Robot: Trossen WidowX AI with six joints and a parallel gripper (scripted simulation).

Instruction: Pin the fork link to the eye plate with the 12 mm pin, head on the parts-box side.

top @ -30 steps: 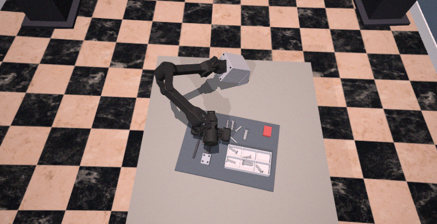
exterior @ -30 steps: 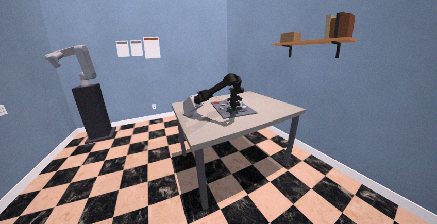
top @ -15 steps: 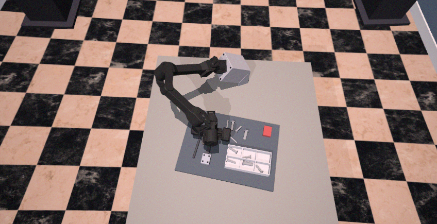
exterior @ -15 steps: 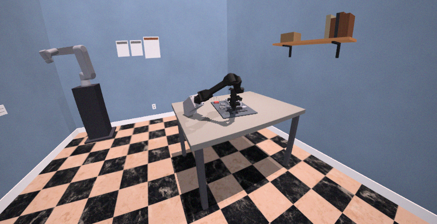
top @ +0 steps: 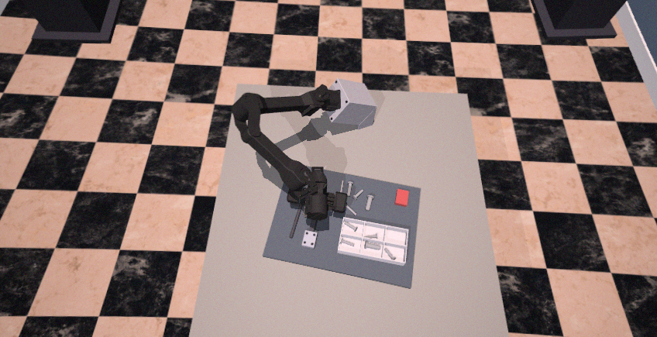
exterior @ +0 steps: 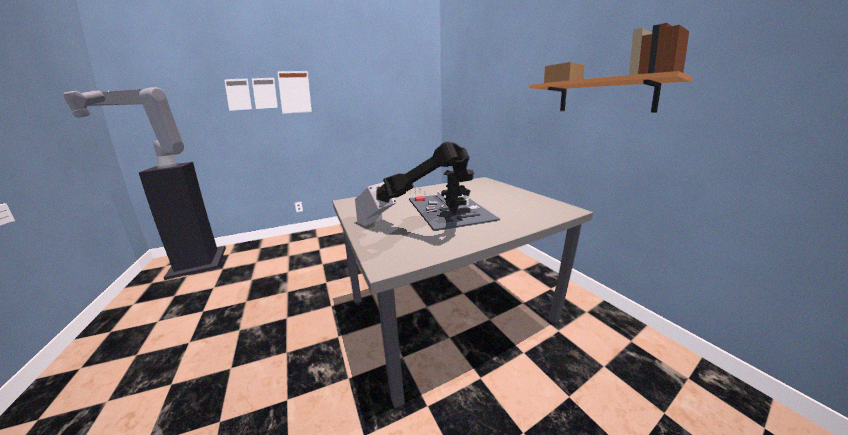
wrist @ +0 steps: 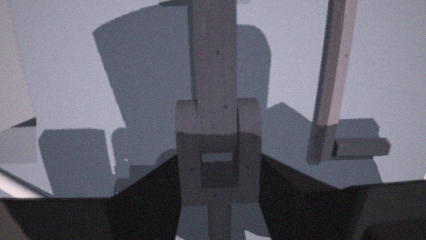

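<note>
In the wrist view my gripper (wrist: 217, 161) is shut on the fork link (wrist: 218, 145), a grey piece with two cheeks and a long stem running away from the camera. It is held just above the dark mat. In the top view the gripper (top: 317, 209) points down over the left part of the mat (top: 339, 232), and the arm hides the fork link. A small white plate with holes (top: 309, 238), which looks like the eye plate, lies just in front of the gripper. Several loose pins (top: 357, 193) lie to the right of the gripper.
A long thin bar (top: 294, 223) lies on the mat left of the gripper and also shows in the wrist view (wrist: 332, 80). A white parts box (top: 373, 241) with pins stands at the mat's front right. A red block (top: 401, 197) sits at the back right. The grey arm base (top: 352, 101) stands at the table's far edge.
</note>
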